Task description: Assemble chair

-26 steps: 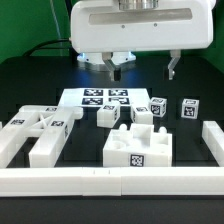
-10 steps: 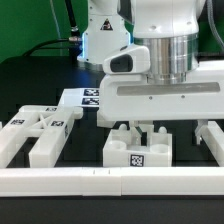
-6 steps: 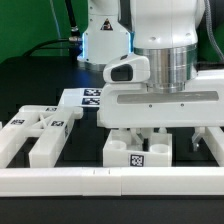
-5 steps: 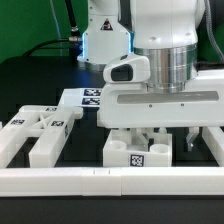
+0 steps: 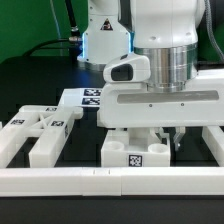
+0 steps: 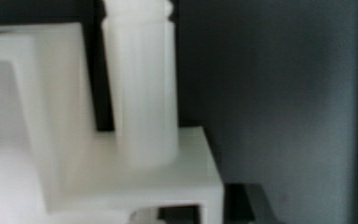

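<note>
Exterior view: claw (image 5: 174, 142) pinched shut at seat block (image 5: 127, 153).

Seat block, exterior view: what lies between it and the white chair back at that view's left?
Bare black table separates the seat block from the white chair back, seen in the exterior view.

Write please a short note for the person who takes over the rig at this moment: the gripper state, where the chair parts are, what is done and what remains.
Gripper: shut, down low at the seat block, on its side toward the exterior view's right. Whether it pinches the block cannot be told.
Parts: the seat block sits just behind the front border rail. The white chair back lies at the exterior view's left. The arm hides whatever lies behind it.
Done: nothing is visibly attached to the seat block.
Left: as far as can be seen, the whole assembly.
</note>
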Controlling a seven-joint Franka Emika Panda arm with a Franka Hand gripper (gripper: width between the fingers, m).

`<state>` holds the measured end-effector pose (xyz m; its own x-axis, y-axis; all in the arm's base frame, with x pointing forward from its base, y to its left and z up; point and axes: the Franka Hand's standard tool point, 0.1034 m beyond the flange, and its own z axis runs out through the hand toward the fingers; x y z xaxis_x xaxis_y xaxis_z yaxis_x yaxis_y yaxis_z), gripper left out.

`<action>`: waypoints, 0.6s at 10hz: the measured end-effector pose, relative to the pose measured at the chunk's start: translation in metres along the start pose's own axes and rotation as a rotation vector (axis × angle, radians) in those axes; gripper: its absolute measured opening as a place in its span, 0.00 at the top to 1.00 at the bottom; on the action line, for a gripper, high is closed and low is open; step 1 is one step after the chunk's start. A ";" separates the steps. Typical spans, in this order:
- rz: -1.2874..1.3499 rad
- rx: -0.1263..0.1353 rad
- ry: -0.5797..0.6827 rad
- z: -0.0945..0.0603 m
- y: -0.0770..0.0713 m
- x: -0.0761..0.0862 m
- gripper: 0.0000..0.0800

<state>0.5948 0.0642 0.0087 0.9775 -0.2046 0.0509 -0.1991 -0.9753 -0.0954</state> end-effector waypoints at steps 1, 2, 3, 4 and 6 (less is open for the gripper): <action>0.000 0.000 0.000 0.000 0.000 0.000 0.96; 0.000 0.000 0.000 0.000 0.000 0.000 0.96; 0.000 0.000 0.000 0.000 0.000 0.000 0.96; 0.000 0.000 0.000 0.000 0.000 0.000 0.96; -0.003 0.000 0.001 0.000 0.000 0.000 0.96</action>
<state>0.5952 0.0644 0.0091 0.9780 -0.2021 0.0518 -0.1966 -0.9758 -0.0956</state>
